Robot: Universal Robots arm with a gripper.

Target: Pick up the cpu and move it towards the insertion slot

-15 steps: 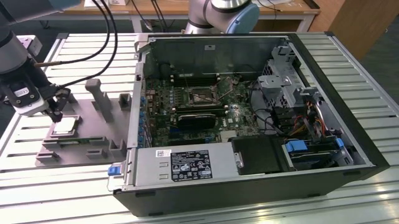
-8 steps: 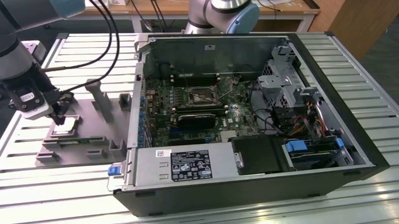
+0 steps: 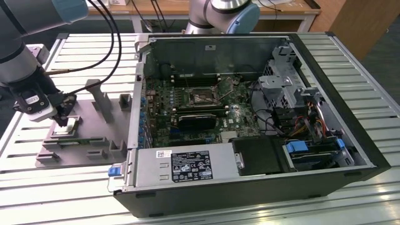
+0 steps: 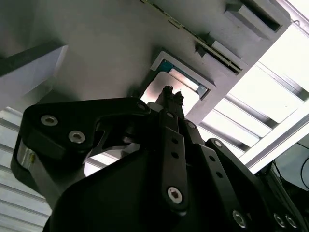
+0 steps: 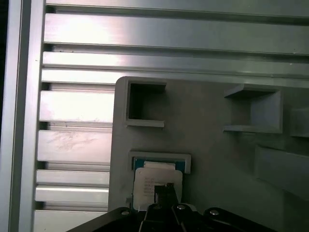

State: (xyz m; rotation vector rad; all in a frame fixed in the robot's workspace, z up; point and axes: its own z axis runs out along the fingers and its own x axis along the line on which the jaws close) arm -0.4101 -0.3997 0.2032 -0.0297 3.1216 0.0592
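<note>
Exterior view: the gripper (image 3: 62, 121) is down on the grey fixture (image 3: 93, 127), which sits by the table's (image 3: 350, 61) edge on the exterior view's left. The cpu (image 3: 71, 125) lies flat in a nest in that fixture, right under the tip, so I'd say it's not lifted yet. The slot (image 3: 201, 96) is well apart from it, on the green board inside the open case (image 3: 250, 187) that takes up the table's middle. Its centre looks dark, so my guess is it's empty and ready.

Second wrist view: looking along the gripper (image 4: 170, 95), the jaws are drawn narrow, tips together over the middle of the cpu (image 4: 155, 88) rather than around its edges. Touching or just above, can't tell. The nest's pale rim frames the chip, presumably to keep it square for pickup.

First wrist view: same deal, gripper (image 5: 164, 189) over the cpu (image 5: 145, 181) in its nest. Two other pockets (image 5: 145, 104) in the fixture (image 5: 207, 140) look empty.
</note>
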